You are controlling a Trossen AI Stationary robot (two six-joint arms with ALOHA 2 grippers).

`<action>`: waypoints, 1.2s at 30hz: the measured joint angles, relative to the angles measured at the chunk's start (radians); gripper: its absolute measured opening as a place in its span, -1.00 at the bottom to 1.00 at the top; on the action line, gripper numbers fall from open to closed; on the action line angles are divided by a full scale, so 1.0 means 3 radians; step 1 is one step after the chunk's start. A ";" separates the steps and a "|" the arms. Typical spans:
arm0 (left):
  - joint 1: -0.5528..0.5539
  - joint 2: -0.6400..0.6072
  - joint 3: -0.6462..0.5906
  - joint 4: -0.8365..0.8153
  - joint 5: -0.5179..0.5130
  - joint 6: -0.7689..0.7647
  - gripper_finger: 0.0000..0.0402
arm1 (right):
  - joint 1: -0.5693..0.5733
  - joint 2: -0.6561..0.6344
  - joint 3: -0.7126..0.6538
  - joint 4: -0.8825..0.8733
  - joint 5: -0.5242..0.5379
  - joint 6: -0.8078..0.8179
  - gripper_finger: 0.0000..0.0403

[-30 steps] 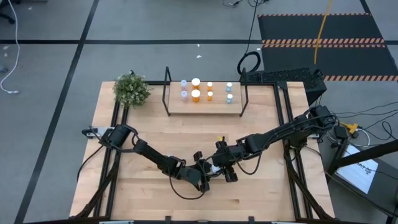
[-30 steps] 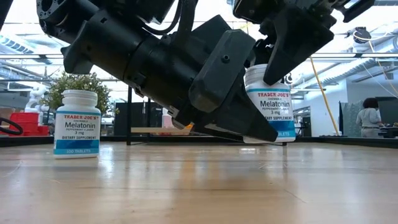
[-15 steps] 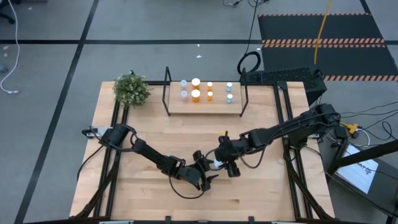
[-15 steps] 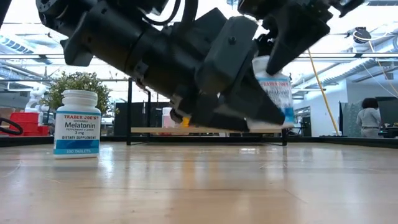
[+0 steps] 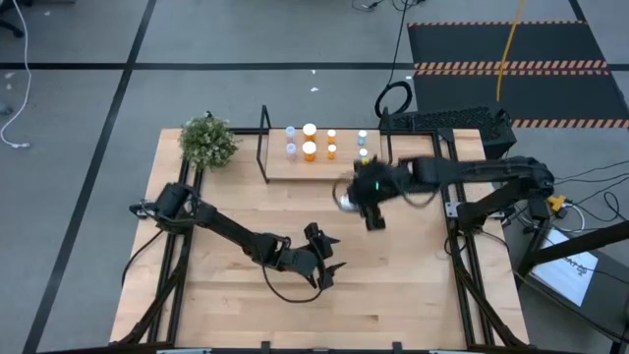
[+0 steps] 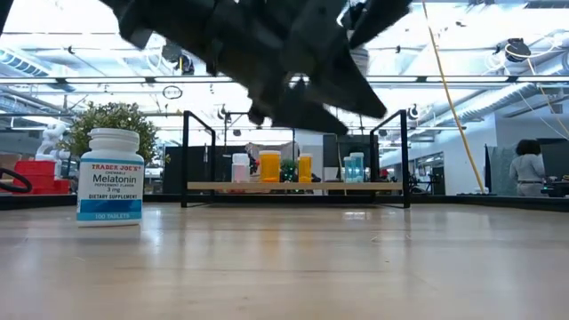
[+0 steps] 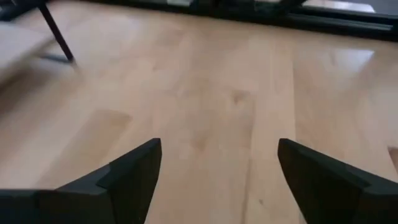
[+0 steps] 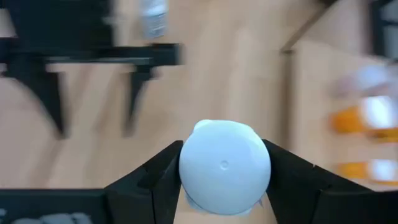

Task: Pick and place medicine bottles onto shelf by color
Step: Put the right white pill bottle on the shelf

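My right gripper (image 5: pixel 352 197) is shut on a white medicine bottle (image 5: pixel 345 201) above the table, just in front of the shelf's right part. The shelf (image 5: pixel 324 168) stands at the far side and carries several bottles: orange ones (image 5: pixel 310 149), pale ones (image 5: pixel 291 148) and bluish ones (image 6: pixel 354 166). My left gripper (image 5: pixel 329 265) hovers open over bare wood in the table's middle (image 7: pixel 217 168). A second white bottle (image 6: pixel 110 176), labelled Melatonin, stands upright on its base on the table; in the right wrist view this bottle (image 8: pixel 153 18) appears beside the left arm. My right gripper pinches the white bottle between its two fingers (image 8: pixel 163 175), one on each side just below the white cap (image 8: pixel 224 163). The fingers come from above, pointing down. The bottle is lifted clear of the table and sits upright in the hold.
A potted plant (image 5: pixel 208 141) sits at the far left corner, beside the shelf's black end frame (image 5: pixel 263 143). Bare wood lies between the arms and along the near edge (image 6: pixel 284 267). A person (image 6: pixel 531 169) stands far off in the room behind.
My right gripper has taken the white bottle from my left gripper over the table's middle and carried it up and toward the far right, to the front of the shelf. My left gripper has risen away from where the bottle was and opened wider, letting it go.
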 joint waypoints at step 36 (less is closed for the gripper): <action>0.0183 -0.0499 -0.0024 -0.1064 -0.0014 0.0265 0.26 | -0.2349 0.1157 0.1546 -0.0366 -0.0995 -0.1582 -0.04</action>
